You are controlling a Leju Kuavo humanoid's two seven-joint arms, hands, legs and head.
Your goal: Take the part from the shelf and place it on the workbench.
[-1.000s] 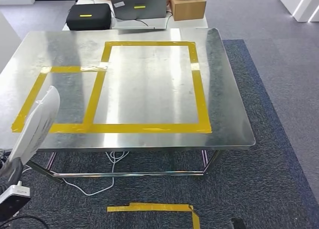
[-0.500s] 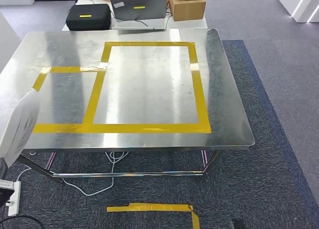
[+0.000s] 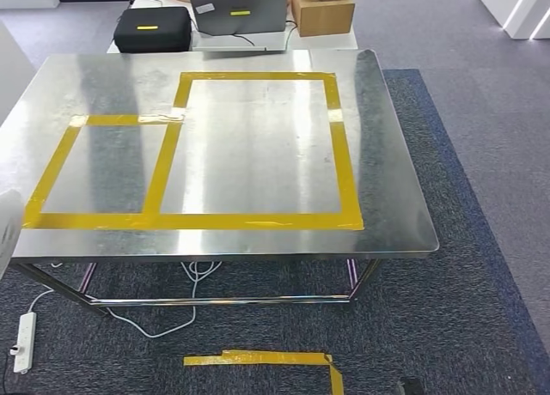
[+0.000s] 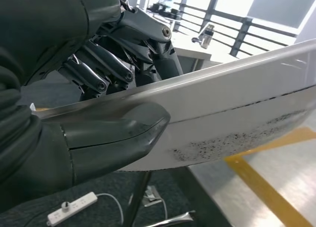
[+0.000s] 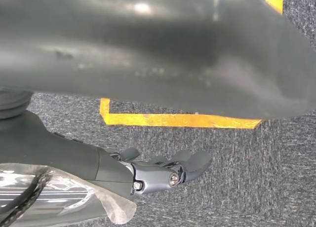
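The left hand (image 4: 85, 113) gripped the white part (image 4: 238, 113) beside the worktop (image 3: 259, 146), further left than earlier; the right hand's (image 5: 149, 172) fingers lay loosely extended.

Cut off at the left edge of the head view: the white part (image 3: 6, 227), a sliver showing. In the left wrist view, left hand's fingers (image 4: 100, 71) partly hidden behind the part. Blurred across the right wrist view: a grey surface (image 5: 149, 44).

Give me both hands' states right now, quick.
Left hand: holds the white part, thumb on one face, fingers on the other.
Right hand: holds nothing; fingers loosely extended.
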